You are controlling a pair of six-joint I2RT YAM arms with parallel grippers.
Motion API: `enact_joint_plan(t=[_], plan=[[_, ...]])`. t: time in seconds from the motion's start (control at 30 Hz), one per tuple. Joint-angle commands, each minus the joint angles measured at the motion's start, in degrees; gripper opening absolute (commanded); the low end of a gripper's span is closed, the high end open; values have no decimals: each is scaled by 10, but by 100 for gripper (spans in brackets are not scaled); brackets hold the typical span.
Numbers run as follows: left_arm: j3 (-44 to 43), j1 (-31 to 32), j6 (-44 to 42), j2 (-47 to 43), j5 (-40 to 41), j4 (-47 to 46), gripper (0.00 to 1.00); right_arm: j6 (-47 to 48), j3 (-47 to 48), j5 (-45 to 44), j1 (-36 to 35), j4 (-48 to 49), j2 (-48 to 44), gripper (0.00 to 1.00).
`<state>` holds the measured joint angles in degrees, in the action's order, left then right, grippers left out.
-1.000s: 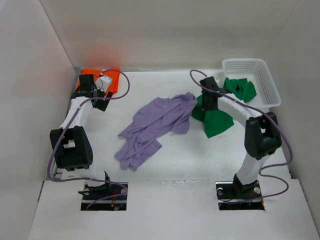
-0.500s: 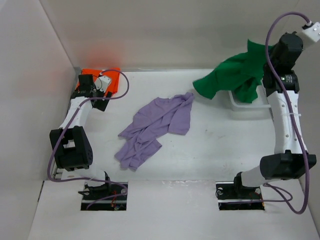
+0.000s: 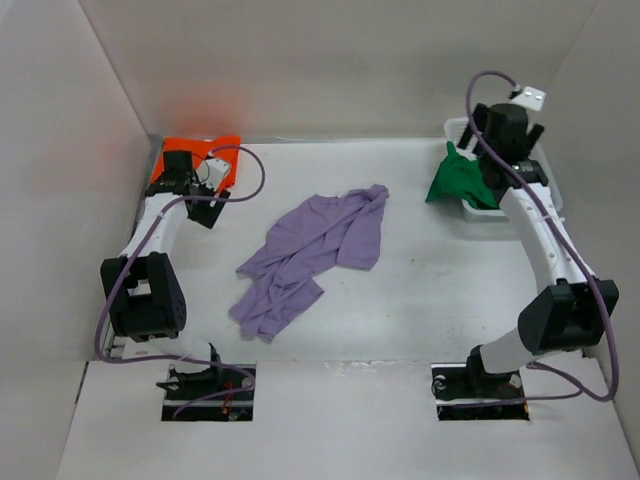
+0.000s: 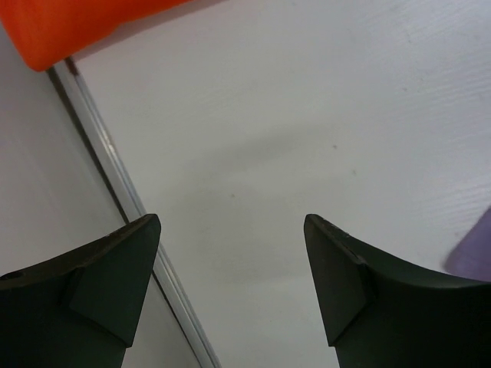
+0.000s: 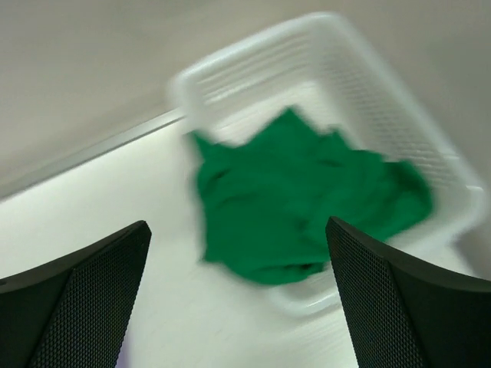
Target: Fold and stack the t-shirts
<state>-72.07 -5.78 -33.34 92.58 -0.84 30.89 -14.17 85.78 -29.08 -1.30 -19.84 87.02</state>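
The green t-shirt (image 3: 458, 185) lies bunched over the left rim of the white basket (image 3: 487, 217), partly inside it and partly hanging out. My right gripper (image 3: 487, 135) hovers above it, open and holding nothing. In the right wrist view the green t-shirt (image 5: 307, 207) shows, blurred, between and beyond the spread fingers of my right gripper (image 5: 236, 226). The lavender t-shirt (image 3: 310, 250) sprawls crumpled at mid-table. The orange t-shirt (image 3: 215, 150) sits in the far left corner. My left gripper (image 3: 185, 172) is beside it, open over bare table (image 4: 230, 218), with the orange t-shirt (image 4: 69, 23) ahead.
The white lattice basket (image 5: 360, 69) stands at the far right corner against the wall. The left wall's base edge (image 4: 115, 184) runs close by the left gripper. A sliver of lavender cloth (image 4: 476, 253) shows at the left wrist view's right edge.
The right gripper has opened and let go of the green t-shirt, which dropped from high in the air onto the basket's rim. The right arm rose from low over the table. The left arm stayed put.
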Motion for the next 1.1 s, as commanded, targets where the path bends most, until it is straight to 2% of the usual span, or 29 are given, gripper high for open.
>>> enact_joint_plan(t=[0.0,0.1,0.23,0.27,0.37,0.43,0.5,0.6,0.7,0.8,0.87,0.93,0.97,1.07], plan=[[-17,27,-42,-43,-50,86,74,17,-7,67,-104,31,-59,100],[4,69,-74,-75,-101,200,71,-4,-32,119,-203,-3,-49,100],[64,127,-87,-104,-116,280,69,-103,-73,158,-307,-49,11,100],[83,139,-81,-111,-116,283,69,-127,-87,164,-325,-44,26,96],[137,174,-33,-128,-147,270,69,-208,-126,192,-361,11,65,75],[160,192,7,-136,-186,255,69,-250,-144,216,-367,58,88,68],[178,203,41,-143,-218,233,68,-299,-162,221,-367,106,105,69],[210,218,85,-151,-228,192,68,-328,-163,220,-367,134,135,76],[248,242,120,-150,-219,149,69,-328,-136,204,-367,104,169,81],[273,272,122,-135,-162,111,69,-321,-109,194,-367,65,211,81],[283,287,111,-122,-125,94,68,-316,-99,191,-367,50,227,73],[288,296,108,-112,-117,80,62,-318,-103,188,-367,44,234,57],[288,296,107,-107,-117,75,57,-321,-108,188,-367,44,233,47],[286,286,108,-87,-114,60,32,-328,-131,190,-356,52,222,16]])
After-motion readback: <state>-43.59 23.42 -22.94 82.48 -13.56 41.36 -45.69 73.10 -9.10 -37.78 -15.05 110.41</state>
